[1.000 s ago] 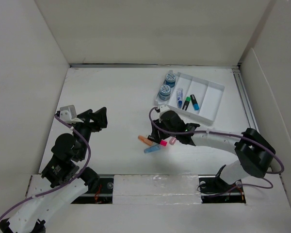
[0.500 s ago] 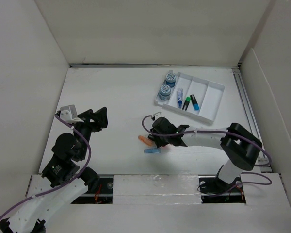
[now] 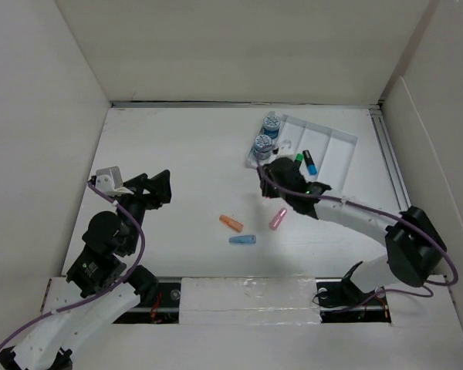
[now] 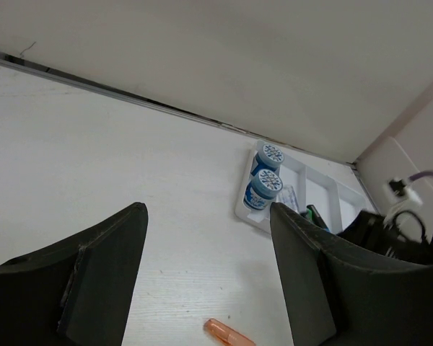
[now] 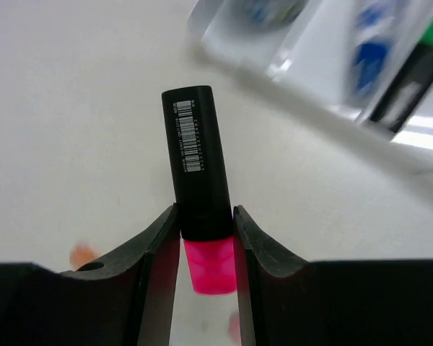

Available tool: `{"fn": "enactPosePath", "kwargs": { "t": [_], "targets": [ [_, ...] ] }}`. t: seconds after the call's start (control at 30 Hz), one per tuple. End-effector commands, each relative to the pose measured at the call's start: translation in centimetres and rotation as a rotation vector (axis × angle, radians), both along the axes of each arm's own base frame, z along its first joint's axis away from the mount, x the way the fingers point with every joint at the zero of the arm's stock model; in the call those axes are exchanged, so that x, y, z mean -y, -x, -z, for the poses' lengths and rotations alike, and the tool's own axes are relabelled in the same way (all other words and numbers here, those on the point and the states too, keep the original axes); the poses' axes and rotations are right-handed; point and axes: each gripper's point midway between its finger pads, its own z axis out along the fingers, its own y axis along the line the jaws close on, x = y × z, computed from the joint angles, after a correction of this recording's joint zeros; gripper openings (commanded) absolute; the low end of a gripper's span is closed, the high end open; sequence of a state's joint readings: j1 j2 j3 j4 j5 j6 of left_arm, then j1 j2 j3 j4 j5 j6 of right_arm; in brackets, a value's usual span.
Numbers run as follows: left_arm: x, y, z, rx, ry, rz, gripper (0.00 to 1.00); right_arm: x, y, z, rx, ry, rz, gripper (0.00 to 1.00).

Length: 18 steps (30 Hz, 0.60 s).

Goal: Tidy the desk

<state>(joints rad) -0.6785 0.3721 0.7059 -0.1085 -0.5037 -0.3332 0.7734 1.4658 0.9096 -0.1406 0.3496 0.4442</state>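
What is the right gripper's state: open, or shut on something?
Shut on the highlighter. In the right wrist view, the right gripper presses its fingers against both sides of the black-and-pink body, no gap showing.

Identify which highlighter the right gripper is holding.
The pink highlighter, black-barrelled, clamped in the right gripper; the green highlighter and blue highlighter lie in the tray.

I'm looking into a lab-style robot test cell: bare white walls (image 3: pixel 239 46) are boxing in the desk (image 3: pixel 177 146) on three sides, a metal rail (image 3: pixel 239 103) is running along its far edge, and the left arm (image 3: pixel 108 231) and right arm (image 3: pixel 347 218), trailing purple cables (image 3: pixel 143 247), are sitting bolted at its near edge.
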Motion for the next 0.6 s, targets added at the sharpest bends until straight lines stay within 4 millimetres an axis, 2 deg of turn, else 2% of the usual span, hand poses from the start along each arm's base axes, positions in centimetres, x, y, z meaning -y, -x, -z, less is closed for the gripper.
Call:
{"fn": "enactPosePath", "kwargs": {
  "t": [0.0, 0.1, 0.13, 0.2, 0.23, 0.27, 0.3, 0.33, 0.37, 0.4, 0.43, 0.53, 0.57],
  "targets": [
    [0.0, 0.0, -0.7, 0.029, 0.017, 0.004, 0.65, 6.1, -7.2, -4.9, 0.155, -0.22, 0.272, 0.11],
    [0.0, 0.2, -0.8, 0.032, 0.021, 0.006, 0.65, 8.8, -9.8, -4.6, 0.164, -0.269, 0.37, 0.11],
    [-0.1, 0.2, -1.0, 0.039, 0.024, 0.006, 0.65, 10.5, -10.8, -4.6, 0.17, -0.266, 0.419, 0.11],
    [-0.1, 0.3, -1.0, 0.04, 0.026, 0.009, 0.65, 11.9, -12.4, -3.9, 0.157, -0.246, 0.473, 0.11],
    [0.0, 0.4, -1.0, 0.039, 0.025, 0.013, 0.65, 14.3, -14.0, -3.5, 0.16, -0.23, 0.554, 0.12],
    [0.0, 0.4, -1.0, 0.039, 0.025, 0.014, 0.65, 14.3, -14.0, -3.4, 0.16, -0.23, 0.554, 0.12],
    [-0.2, 0.4, -1.1, 0.046, 0.031, 0.007, 0.65, 14.8, -14.4, -3.3, 0.157, -0.238, 0.559, 0.17],
    [-0.3, 0.5, -1.3, 0.05, 0.035, 0.006, 0.65, 15.9, -15.0, -3.1, 0.159, -0.234, 0.574, 0.43],
    [-0.3, 0.5, -1.2, 0.049, 0.034, 0.004, 0.65, 16.1, -15.8, -3.2, 0.157, -0.236, 0.571, 0.57],
    [-0.2, 0.5, -1.1, 0.046, 0.031, 0.007, 0.65, 15.6, -15.9, -3.3, 0.143, -0.24, 0.549, 0.67],
    [-0.2, 0.4, -1.1, 0.043, 0.029, 0.009, 0.65, 16.0, -15.9, -3.4, 0.14, -0.226, 0.546, 0.78],
    [-0.3, 0.4, -1.1, 0.044, 0.032, 0.003, 0.65, 15.0, -15.0, -5.2, 0.182, -0.232, 0.507, 0.8],
    [-0.3, 0.4, -1.1, 0.045, 0.032, 0.001, 0.65, 13.6, -14.3, -5.6, 0.188, -0.239, 0.469, 0.78]
  ]
}}
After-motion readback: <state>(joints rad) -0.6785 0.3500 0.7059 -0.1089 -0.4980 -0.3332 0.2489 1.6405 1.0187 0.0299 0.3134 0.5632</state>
